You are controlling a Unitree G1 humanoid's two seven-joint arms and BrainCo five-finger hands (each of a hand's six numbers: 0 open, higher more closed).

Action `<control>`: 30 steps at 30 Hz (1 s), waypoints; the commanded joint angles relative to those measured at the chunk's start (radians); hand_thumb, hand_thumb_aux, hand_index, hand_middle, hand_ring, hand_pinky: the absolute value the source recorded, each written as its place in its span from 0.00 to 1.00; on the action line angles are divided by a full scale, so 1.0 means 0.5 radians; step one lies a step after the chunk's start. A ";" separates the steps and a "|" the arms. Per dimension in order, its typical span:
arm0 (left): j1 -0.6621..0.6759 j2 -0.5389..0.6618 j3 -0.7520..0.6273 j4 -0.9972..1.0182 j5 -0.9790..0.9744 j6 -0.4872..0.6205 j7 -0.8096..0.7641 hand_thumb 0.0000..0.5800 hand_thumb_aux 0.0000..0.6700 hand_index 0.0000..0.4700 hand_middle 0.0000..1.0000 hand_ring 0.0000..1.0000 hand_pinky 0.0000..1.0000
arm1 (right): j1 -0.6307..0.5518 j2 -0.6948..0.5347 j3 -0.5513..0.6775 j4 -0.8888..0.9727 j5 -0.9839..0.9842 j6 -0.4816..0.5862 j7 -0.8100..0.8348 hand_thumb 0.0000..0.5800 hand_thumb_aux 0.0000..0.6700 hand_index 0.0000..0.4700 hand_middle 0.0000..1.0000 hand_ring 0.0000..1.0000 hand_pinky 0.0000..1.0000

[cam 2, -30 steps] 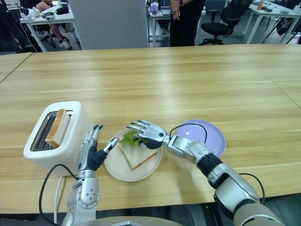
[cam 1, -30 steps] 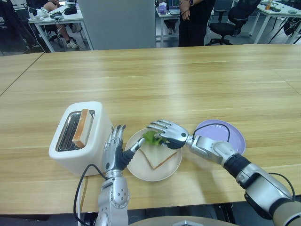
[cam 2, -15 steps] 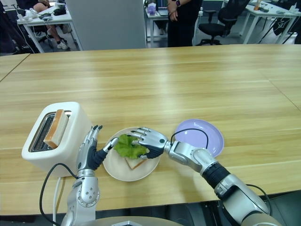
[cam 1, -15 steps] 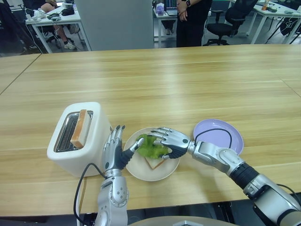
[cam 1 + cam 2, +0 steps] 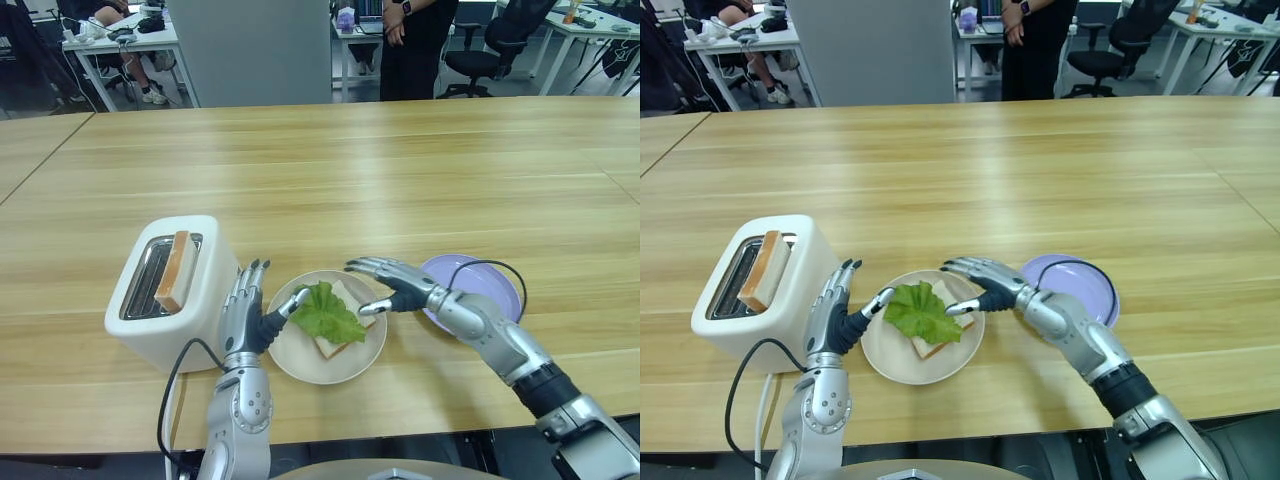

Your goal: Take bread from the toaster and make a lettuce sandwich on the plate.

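A green lettuce leaf (image 5: 324,315) lies on a bread slice (image 5: 343,337) on the cream plate (image 5: 290,358). A second bread slice (image 5: 176,271) stands in a slot of the white toaster (image 5: 157,337) at the left. My right hand (image 5: 388,283) hovers open at the plate's right rim, fingers spread, just clear of the lettuce. Between toaster and plate my left hand (image 5: 245,312) stands upright and open, its thumb reaching over the plate's left rim.
An empty purple plate (image 5: 494,286) sits right of the cream plate, partly under my right forearm. A white cord (image 5: 176,385) runs from the toaster over the near table edge. Bare wooden table stretches behind.
My right hand let go of the lettuce, which now lies spread on the bread, and drew back to the right. The left hand stayed put.
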 commanded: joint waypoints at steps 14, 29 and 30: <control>0.070 0.175 0.896 -0.926 0.298 -0.020 -0.545 0.00 0.00 0.00 0.00 0.00 0.00 | 0.687 0.203 -0.494 -0.809 0.874 0.835 -0.016 0.00 0.00 0.00 0.00 0.00 0.00; 0.243 0.135 1.049 -0.448 0.675 -0.031 -0.670 0.00 0.00 0.00 0.00 0.00 0.00 | 0.727 0.226 -0.538 -0.808 0.842 0.840 -0.034 0.00 0.00 0.00 0.00 0.00 0.00; 0.226 0.126 1.030 -0.428 0.672 -0.029 -0.669 0.00 0.00 0.00 0.00 0.00 0.00 | 0.727 0.226 -0.542 -0.801 0.836 0.839 -0.037 0.00 0.00 0.00 0.00 0.00 0.00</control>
